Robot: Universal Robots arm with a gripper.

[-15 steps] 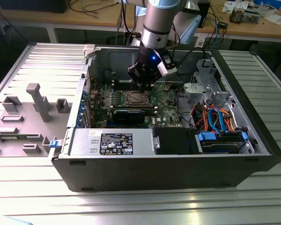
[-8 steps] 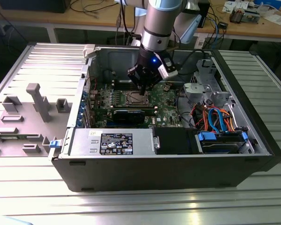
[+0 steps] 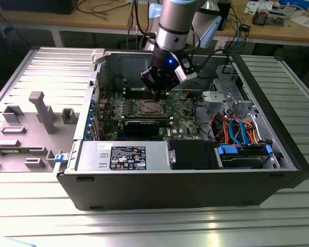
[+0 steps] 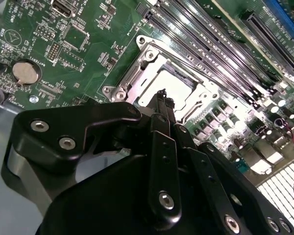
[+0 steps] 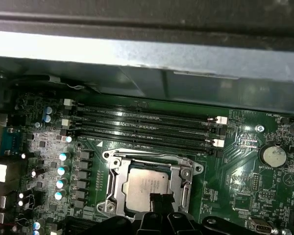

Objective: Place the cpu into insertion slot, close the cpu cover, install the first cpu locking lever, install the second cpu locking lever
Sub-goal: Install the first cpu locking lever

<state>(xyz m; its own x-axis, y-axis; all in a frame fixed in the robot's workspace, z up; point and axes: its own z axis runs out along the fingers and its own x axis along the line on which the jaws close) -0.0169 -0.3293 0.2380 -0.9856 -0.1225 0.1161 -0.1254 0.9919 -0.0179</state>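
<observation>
Gripper: the gripper (image 5: 160,199) is seen low over the socket in both wrist views, fingertips drawn together to a narrow point; nothing is seen held between them. In the exterior view the gripper (image 3: 159,91) hangs inside the open computer case (image 3: 144,193).
CPU: the cpu (image 5: 146,186) is seated flat in the insertion slot (image 5: 152,183), silvery top exposed, just beyond the fingertips. Placement is judged done.
Cover: the cpu cover (image 5: 118,181) is seen lying down around the chip as a metal frame; closing is judged done or nearly so.
Levers: locking levers cannot be made out with confidence; their latching is judged not confirmed.
Beyond: memory slots (image 5: 142,127) run parallel past the socket; a coin battery (image 5: 274,155) sits on the green board.
</observation>
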